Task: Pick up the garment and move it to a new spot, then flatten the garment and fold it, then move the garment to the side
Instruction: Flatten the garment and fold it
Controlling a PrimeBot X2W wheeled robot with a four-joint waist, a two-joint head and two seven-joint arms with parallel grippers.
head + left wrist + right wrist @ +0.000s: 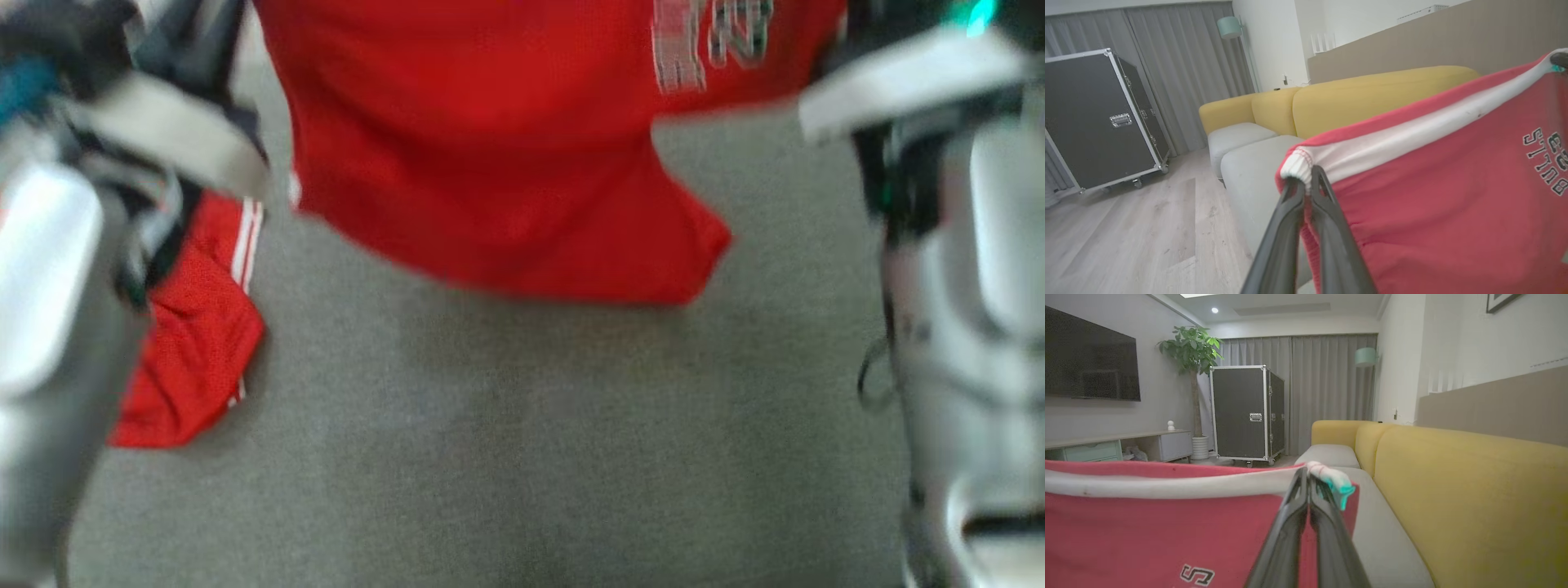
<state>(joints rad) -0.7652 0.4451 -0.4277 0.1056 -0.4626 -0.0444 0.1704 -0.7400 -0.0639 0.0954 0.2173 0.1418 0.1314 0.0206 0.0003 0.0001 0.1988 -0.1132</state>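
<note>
Head view: red shorts hang at 12 o'clock over the sofa seat. Your left pincer pinches the waistband and right pincer the leg hem; yank them apart and one end could slip.

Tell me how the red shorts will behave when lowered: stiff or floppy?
Likely floppy: the red shorts hang loose below the white side stripe stretched between left pincer and right pincer. Probably light, since two fingertip pinches carry them. They may crumple on landing.

Grey seat free below garment; red cloth left.
</note>
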